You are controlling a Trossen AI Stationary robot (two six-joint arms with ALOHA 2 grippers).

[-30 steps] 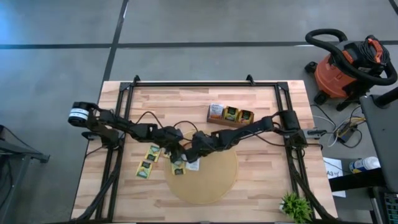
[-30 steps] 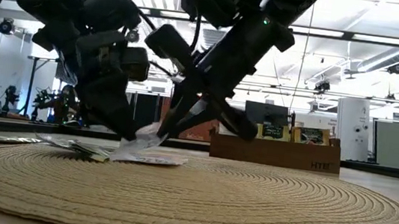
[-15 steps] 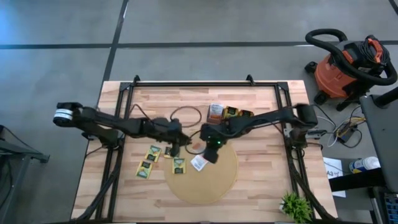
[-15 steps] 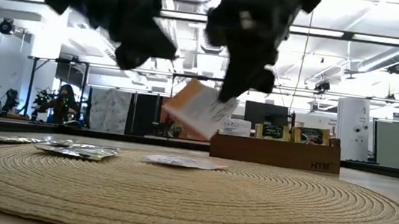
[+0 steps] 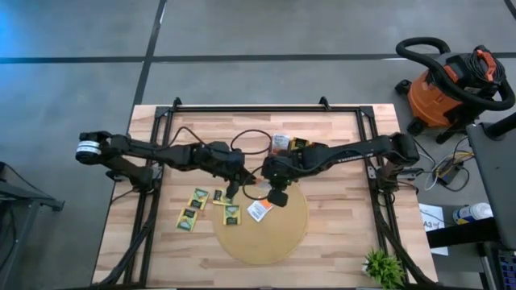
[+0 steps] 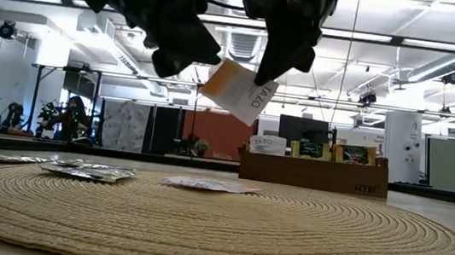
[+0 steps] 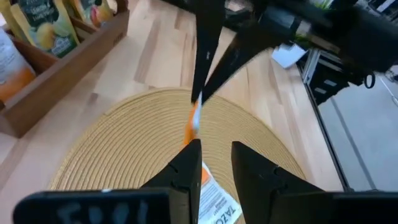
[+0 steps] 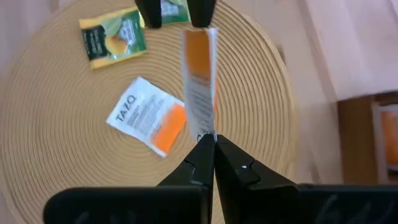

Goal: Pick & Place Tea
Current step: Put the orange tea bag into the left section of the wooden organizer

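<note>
Right gripper [image 8: 207, 144] pinches an orange sachet [image 8: 199, 74] above the round mat [image 5: 290, 234]; several loose sachets [image 5: 193, 207] lie beside the mat, unplaced.

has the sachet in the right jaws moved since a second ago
Yes. The orange-and-white sachet, pinched in the right gripper, has risen off the round mat and now hangs above it.

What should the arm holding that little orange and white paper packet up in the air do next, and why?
Probably carry it over to the long brown wooden box and lower it in. The right gripper is shut on the orange and white paper sachet, lifted clear of the round woven mat, and the box already holds similar sachets.
</note>
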